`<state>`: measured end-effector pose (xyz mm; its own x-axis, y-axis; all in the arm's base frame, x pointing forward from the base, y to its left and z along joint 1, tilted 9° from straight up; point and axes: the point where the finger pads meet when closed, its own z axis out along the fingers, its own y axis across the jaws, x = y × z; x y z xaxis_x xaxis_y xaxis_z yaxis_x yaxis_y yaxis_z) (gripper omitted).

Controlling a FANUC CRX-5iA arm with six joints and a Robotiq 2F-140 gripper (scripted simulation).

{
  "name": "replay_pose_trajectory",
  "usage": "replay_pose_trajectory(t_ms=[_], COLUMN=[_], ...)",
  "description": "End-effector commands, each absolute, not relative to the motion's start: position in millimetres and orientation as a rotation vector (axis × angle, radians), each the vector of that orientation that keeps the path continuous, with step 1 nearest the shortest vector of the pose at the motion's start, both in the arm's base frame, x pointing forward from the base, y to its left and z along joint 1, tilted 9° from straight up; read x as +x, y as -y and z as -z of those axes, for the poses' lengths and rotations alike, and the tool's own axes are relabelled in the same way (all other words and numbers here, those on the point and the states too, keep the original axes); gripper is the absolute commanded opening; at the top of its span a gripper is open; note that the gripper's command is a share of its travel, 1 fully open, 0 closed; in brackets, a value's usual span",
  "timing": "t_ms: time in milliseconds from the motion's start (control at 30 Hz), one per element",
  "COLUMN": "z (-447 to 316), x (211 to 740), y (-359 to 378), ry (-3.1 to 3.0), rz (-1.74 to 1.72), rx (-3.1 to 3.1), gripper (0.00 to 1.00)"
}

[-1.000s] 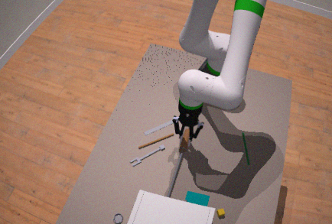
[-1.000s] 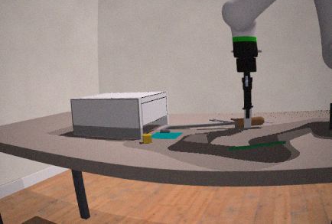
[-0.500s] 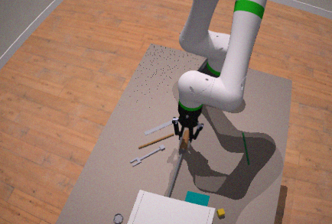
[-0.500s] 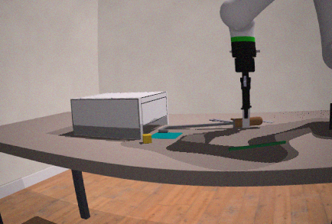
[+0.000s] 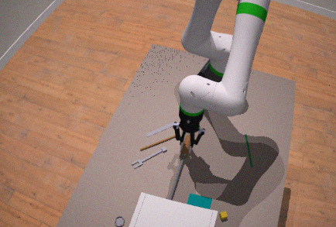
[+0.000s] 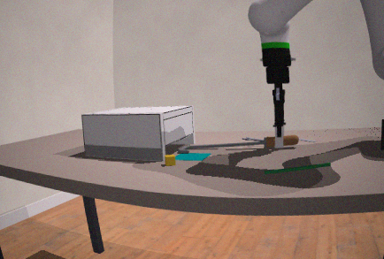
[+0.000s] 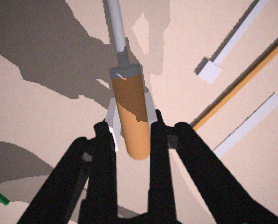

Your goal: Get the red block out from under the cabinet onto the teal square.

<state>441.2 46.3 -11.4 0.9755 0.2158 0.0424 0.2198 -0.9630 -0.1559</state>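
My gripper (image 5: 186, 142) points straight down at the middle of the table and is shut on the brown wooden handle (image 5: 186, 149) of a long tool. The tool's grey shaft (image 5: 176, 179) runs from the handle toward the white cabinet (image 5: 172, 211). In the wrist view the handle (image 7: 131, 112) sits between my black fingers, with the shaft (image 7: 116, 25) leading away. In the side view the handle (image 6: 284, 140) is close to the table top. The teal square (image 5: 200, 201) lies flat beside the cabinet, also visible in the side view (image 6: 193, 156). The red block is hidden in every view.
A yellow cube (image 5: 223, 215) sits near the teal square. A thin green rod (image 5: 248, 150) lies to the right. A wooden stick (image 5: 157, 143), a grey wrench (image 5: 149, 157) and a flat grey bar (image 5: 162, 129) lie left of my gripper. A small ring (image 5: 119, 221) lies left of the cabinet.
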Motion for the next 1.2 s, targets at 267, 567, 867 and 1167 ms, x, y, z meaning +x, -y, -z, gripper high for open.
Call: replay_pose_trajectory(t_ms=[267,567,867,1167], z=[10,9,8,7], x=[464,483,510,531], y=[-51,-55,-61,-66], ry=[0.329,0.329,0.329,0.329], rz=[0.038,0.038,0.038,0.038], rx=[-2.963,-2.963,-2.963,-2.963], gripper=[0.0,0.0,0.0,0.0])
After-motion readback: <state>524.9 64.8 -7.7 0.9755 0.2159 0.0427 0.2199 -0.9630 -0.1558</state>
